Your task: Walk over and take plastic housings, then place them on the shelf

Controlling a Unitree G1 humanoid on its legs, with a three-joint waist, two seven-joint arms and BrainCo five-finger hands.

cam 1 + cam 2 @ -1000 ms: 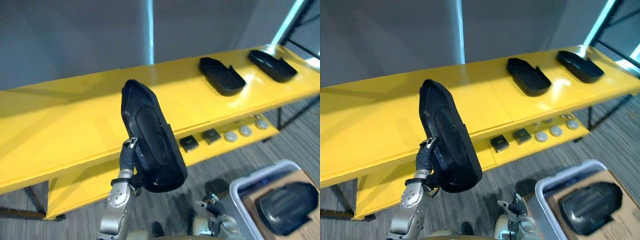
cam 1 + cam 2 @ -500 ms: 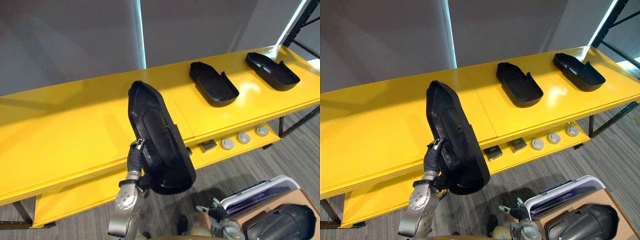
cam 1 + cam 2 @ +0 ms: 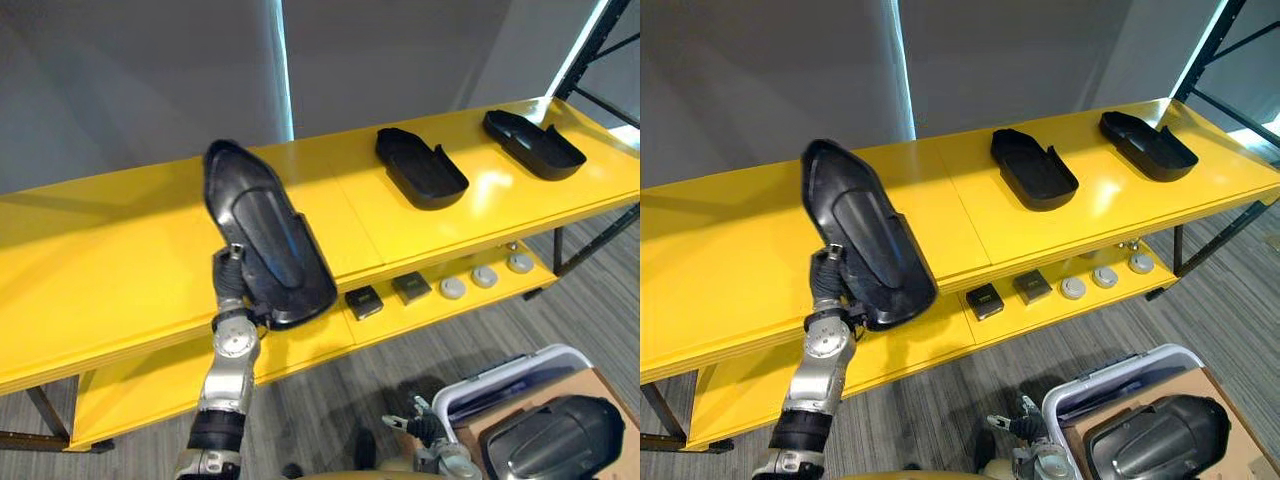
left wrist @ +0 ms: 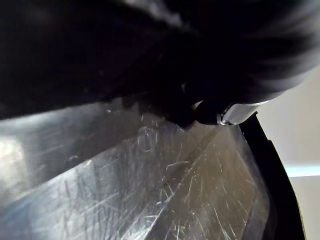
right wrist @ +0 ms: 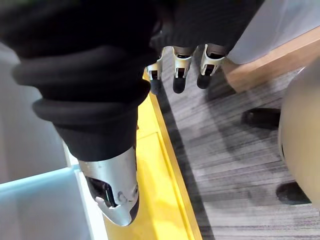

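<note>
— So, shifted since half a second back?
— Yes. Swung outward and toward the robot's left, further from the body, on a left arm stretched longer. Carries the black plastic housing (image 3: 266, 238) high on the left robot hand (image 3: 231, 281), tilted, upper end above the top board of the yellow shelf (image 3: 120, 250), lower end out past the front edge.
— Gripping it how?
— Cannot tell: hidden behind the housing. Plainly bears it, though.
— Set down yet?
— Seemingly not. Looks held in the air rather than lying flat like the two laid housings (image 3: 421, 168) further right on the same board. No way to make out any contact with the board.
— Meaning what for the task?
— Probably past the fetching and into the placing reach, with lowering and letting go left to do. Plenty of bare board beneath, well apart from the laid pair.
— Anything else different?
— Hardly. Same places for the laid pair and for the small square and round parts (image 3: 411, 288) on the lower board. Against one second back, a shifted scene all over, so put that down to the camera, not the things.
— And the other side?
— Nothing in the right robot hand (image 5: 178, 75): hangs low beside the shelf, fingers loose and straight. Close by, a bin (image 3: 478, 384) with one more housing (image 3: 556, 446) inside.
</note>
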